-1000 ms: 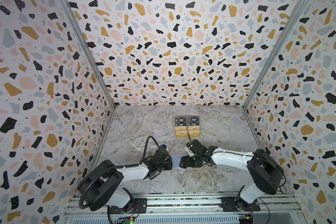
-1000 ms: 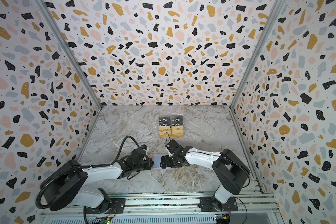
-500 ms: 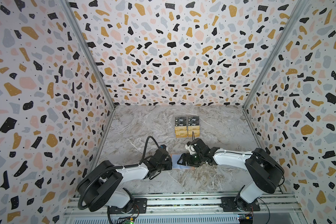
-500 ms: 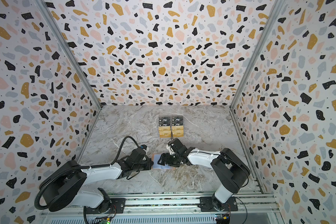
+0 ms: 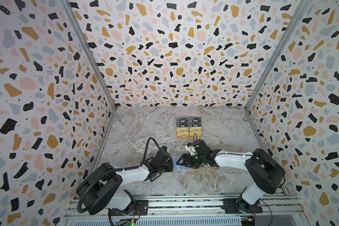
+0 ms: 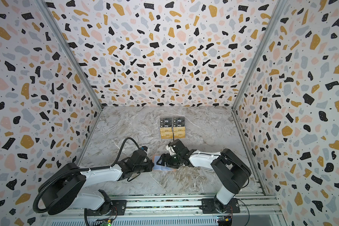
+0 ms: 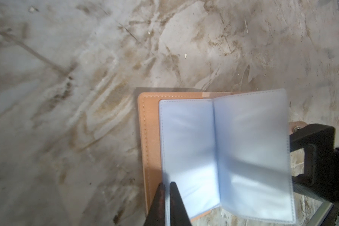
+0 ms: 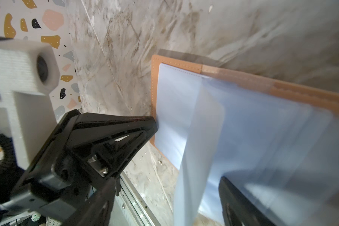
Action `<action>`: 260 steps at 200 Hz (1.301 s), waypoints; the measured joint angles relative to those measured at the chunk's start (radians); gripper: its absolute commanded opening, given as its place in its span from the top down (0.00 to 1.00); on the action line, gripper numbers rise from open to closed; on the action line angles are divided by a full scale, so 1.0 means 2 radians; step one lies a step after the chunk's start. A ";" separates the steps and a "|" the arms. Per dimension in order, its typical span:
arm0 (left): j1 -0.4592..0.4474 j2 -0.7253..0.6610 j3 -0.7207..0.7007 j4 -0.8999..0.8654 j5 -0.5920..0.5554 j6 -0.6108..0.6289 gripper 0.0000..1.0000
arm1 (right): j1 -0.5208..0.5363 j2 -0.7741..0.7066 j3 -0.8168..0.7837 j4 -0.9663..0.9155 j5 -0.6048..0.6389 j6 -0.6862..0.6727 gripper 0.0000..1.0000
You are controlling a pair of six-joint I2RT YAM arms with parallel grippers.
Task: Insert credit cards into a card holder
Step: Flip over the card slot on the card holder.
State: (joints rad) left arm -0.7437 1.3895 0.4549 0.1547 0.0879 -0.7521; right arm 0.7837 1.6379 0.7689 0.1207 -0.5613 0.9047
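The card holder (image 5: 175, 166) (image 6: 158, 167) lies open on the marble table between my two arms, salmon cover (image 7: 148, 137) down and bluish sleeves (image 7: 188, 140) up. My left gripper (image 7: 167, 187) (image 5: 171, 165) is shut, pinching the outer edge of a flat sleeve. My right gripper (image 8: 169, 181) (image 5: 181, 160) is open over the other half; one loose sleeve page (image 8: 196, 152) stands up between its fingers, held by neither. The gold credit cards (image 5: 188, 132) (image 6: 172, 132) sit in two short rows farther back, touched by neither gripper.
Black cards marked "Vip" (image 5: 188, 122) (image 6: 172, 122) stand in rows just behind the gold ones, on the same tiered stand. Terrazzo-patterned walls close in the table on three sides. An aluminium rail (image 5: 176, 203) with both arm bases runs along the front.
My right gripper has rolled and crept a little to the left over the open holder, and a sleeve page now stands between its fingers. The left arm has not moved.
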 measured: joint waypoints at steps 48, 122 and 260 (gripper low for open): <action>0.000 -0.002 0.000 -0.002 0.000 0.000 0.90 | -0.002 0.016 0.003 0.027 -0.016 0.007 0.17; 0.004 -0.033 -0.009 0.000 0.000 -0.009 0.79 | -0.002 0.023 0.020 0.053 -0.028 0.007 0.17; 0.046 -0.085 -0.008 0.005 0.072 -0.011 0.83 | -0.031 0.023 0.016 0.093 -0.040 -0.009 0.43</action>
State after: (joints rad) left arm -0.6525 1.2186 0.4381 0.1638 0.2325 -0.7742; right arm 0.7223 1.6848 0.8001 0.3058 -0.6411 0.8875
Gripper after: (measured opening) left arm 0.181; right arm 0.584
